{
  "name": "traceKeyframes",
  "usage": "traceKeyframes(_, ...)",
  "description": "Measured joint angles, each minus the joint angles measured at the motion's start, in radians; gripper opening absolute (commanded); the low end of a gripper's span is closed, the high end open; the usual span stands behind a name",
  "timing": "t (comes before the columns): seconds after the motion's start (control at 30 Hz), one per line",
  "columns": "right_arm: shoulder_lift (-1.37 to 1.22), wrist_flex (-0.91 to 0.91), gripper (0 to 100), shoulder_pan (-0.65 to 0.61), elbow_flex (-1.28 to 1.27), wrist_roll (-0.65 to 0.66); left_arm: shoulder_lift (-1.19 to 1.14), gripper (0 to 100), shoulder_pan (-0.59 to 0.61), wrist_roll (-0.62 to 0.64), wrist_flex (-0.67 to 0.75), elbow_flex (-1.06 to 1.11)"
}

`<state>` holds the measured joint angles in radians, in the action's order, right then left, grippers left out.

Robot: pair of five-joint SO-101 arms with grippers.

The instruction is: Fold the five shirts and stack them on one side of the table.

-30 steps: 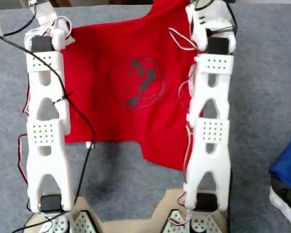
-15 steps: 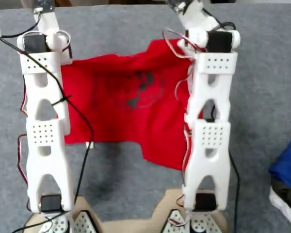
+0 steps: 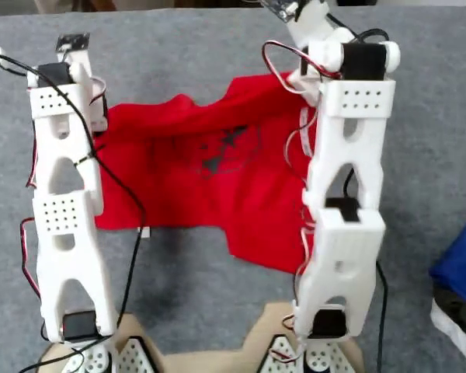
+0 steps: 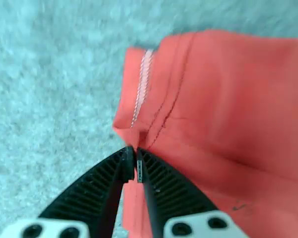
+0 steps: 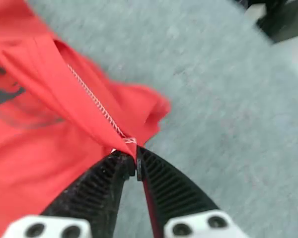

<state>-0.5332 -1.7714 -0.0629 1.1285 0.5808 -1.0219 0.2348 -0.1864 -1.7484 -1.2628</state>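
On the grey table (image 3: 419, 155), the left gripper (image 4: 135, 164) stands at the far-left corner of the red shirt (image 3: 210, 186), its black jaws clamped tight on a stitched edge of the cloth, with the bare table just beside it. The shirt lies between the two arms, printed side up, with a dark round graphic (image 3: 229, 149) near its middle. Its long axis runs left to right. The far edge is bunched into a raised ridge spanning from one gripper to the other, while the near edge lies flat and slants nearer toward the right. The right gripper (image 5: 136, 167) is at the far-right corner, its jaws pinched closed on a seam with white stitching. At the table's right edge, well apart from the shirt, sits a pile of folded clothes (image 3: 460, 284), blue on top.
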Motion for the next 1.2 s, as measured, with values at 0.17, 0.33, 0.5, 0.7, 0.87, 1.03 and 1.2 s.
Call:
traceKeyframes(0.17, 0.181, 0.032, 0.5, -0.011, -0.333, -0.005, 0.003, 2, 0.014, -0.026, 0.0, 0.094)
traceKeyframes(0.33, 0.322, 0.158, 0.5, 0.0, -0.66, -0.006, 0.103, 2, 0.011, -0.081, 0.0, 0.285)
traceKeyframes(0.5, 0.499, 0.321, 0.5, 0.028, -1.03, -0.006, 0.247, 2, -0.005, -0.13, 0.0, 0.514)
traceKeyframes(0.7, 0.775, 0.543, 0.6, 0.041, -1.499, -0.006, 0.328, 2, -0.006, -0.201, 0.0, 0.724)
traceKeyframes(0.87, 0.911, 0.655, 0.6, 0.064, -1.771, -0.006, 0.336, 2, -0.006, -0.236, 0.0, 0.812)
traceKeyframes(1.03, 0.925, 0.677, 0.6, 0.163, -1.852, -0.005, 0.336, 2, -0.006, -0.273, 0.0, 0.858)
traceKeyframes(1.2, 0.925, 0.68, 0.6, 0.215, -1.929, 0.046, 0.338, 2, -0.005, -0.327, 0.0, 0.888)
